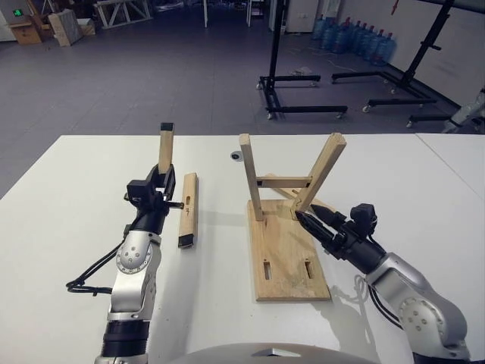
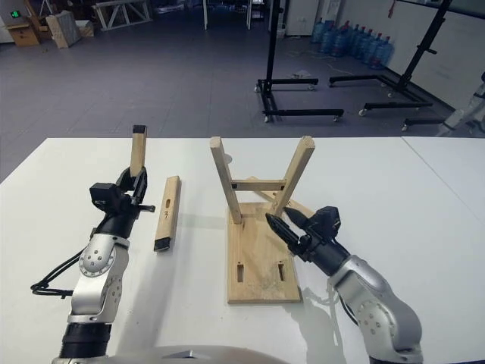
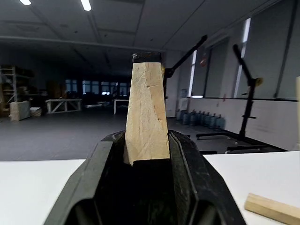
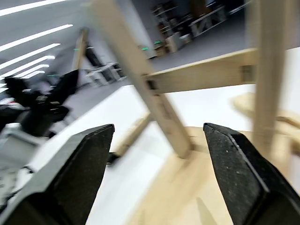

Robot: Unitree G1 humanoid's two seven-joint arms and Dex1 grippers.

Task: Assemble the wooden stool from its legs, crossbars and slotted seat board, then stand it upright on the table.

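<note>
white table (image 1: 76,197) holds the slotted seat board (image 1: 284,265) lying flat, two legs (image 1: 251,178) and a crossbar (image 1: 286,182) standing at its far end. right gripper (image 1: 305,218), fingers partly open, sits at the base of those legs. left of the board, left gripper (image 1: 162,182) clamps a third leg (image 1: 165,148) upright, a loose leg (image 1: 188,208) lying between.

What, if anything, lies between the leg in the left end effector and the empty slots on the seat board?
One loose leg lies flat on the table between the held leg and the seat board. It lies low, so lifting over it looks feasible. The empty slots are uncovered.
</note>
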